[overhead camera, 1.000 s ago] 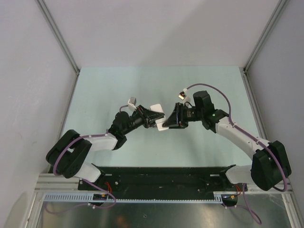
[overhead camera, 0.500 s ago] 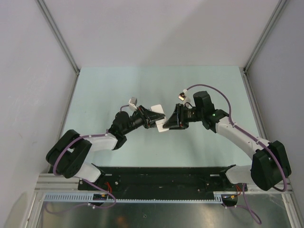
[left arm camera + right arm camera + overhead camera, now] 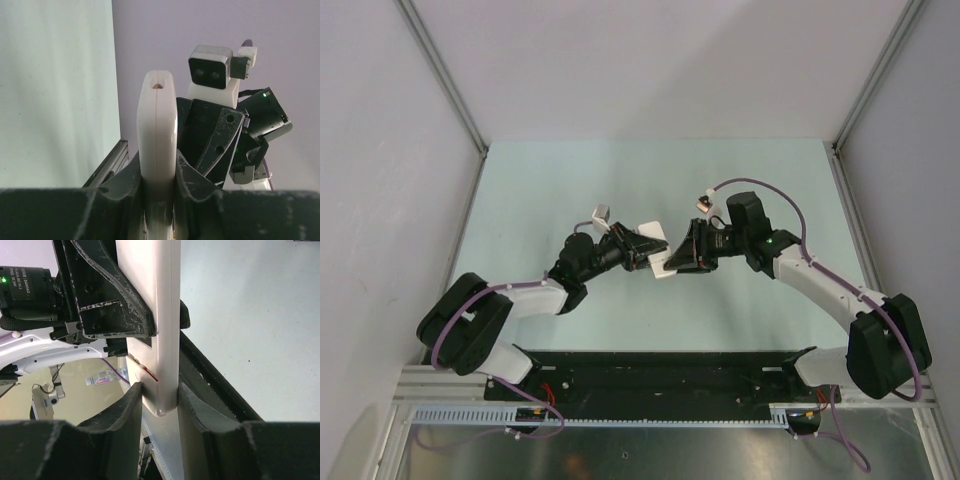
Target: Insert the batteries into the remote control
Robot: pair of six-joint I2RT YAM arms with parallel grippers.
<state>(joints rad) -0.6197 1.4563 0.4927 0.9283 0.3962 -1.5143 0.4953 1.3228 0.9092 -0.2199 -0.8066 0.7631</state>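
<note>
The remote control is a flat white bar held in the air over the middle of the table, between both arms. My left gripper is shut on one end of it; in the left wrist view the remote control stands edge-on, pinched between the left gripper's dark fingers. My right gripper is shut on the other end: in the right wrist view both pads of the right gripper touch the remote control, which shows a thin red seam. No batteries are in view.
The pale green table sits between grey walls, with aluminium frame posts at the back corners. A black base plate runs along the near edge. The two grippers stand nose to nose, very close.
The right gripper's jaws have closed in a little on the remote's end. Both arms and the remote have barely moved.
</note>
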